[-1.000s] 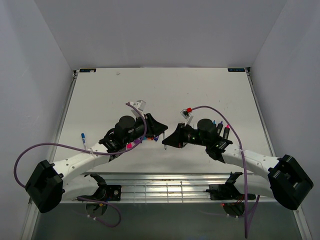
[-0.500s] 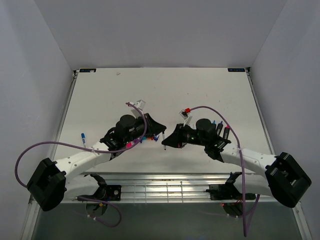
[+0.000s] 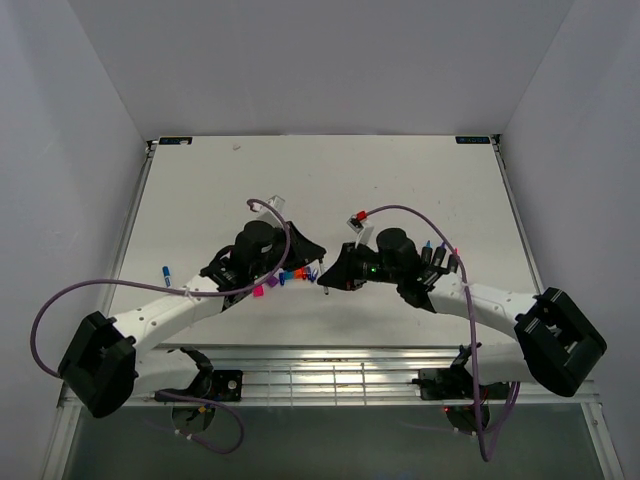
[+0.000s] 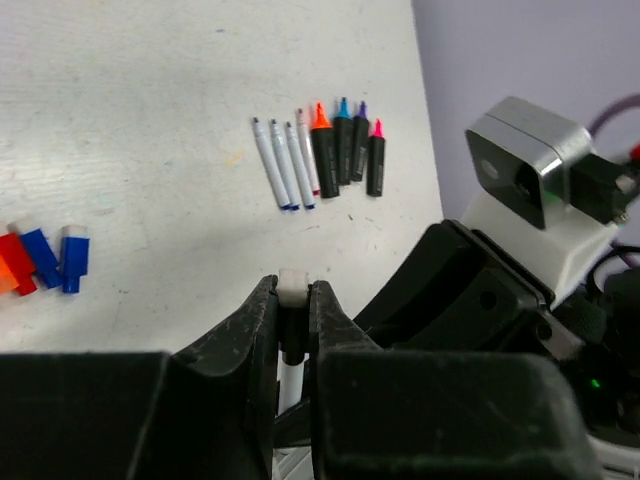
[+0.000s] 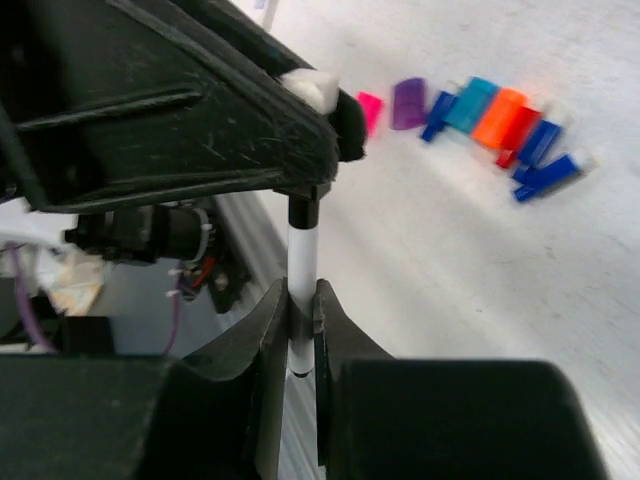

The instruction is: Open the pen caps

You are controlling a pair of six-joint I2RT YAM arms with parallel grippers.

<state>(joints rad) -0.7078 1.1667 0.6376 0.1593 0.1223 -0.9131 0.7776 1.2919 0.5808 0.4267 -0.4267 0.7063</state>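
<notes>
A thin white pen (image 5: 301, 262) is held between both arms above the table. My right gripper (image 5: 301, 296) is shut on its white barrel. My left gripper (image 4: 292, 292) is shut on its cap (image 4: 292, 285), a black one with a white end. In the top view the left gripper (image 3: 314, 266) and right gripper (image 3: 328, 278) meet tip to tip at the table's middle. Several loose pen caps (image 5: 478, 108) lie in a row: magenta, purple, teal, orange and blue. In the right wrist view they are the loose caps (image 4: 42, 260).
Several uncapped thin white pens (image 4: 284, 165) and black highlighters (image 4: 346, 145) lie side by side by the right arm, the same pens (image 3: 436, 254) in the top view. A blue-capped pen (image 3: 166, 273) lies alone at the left. A metal rail (image 3: 320, 372) runs along the near edge.
Both arms have moved only a little, and the grippers still meet. The left gripper has closed on the cap end of the pen that the right gripper holds.
</notes>
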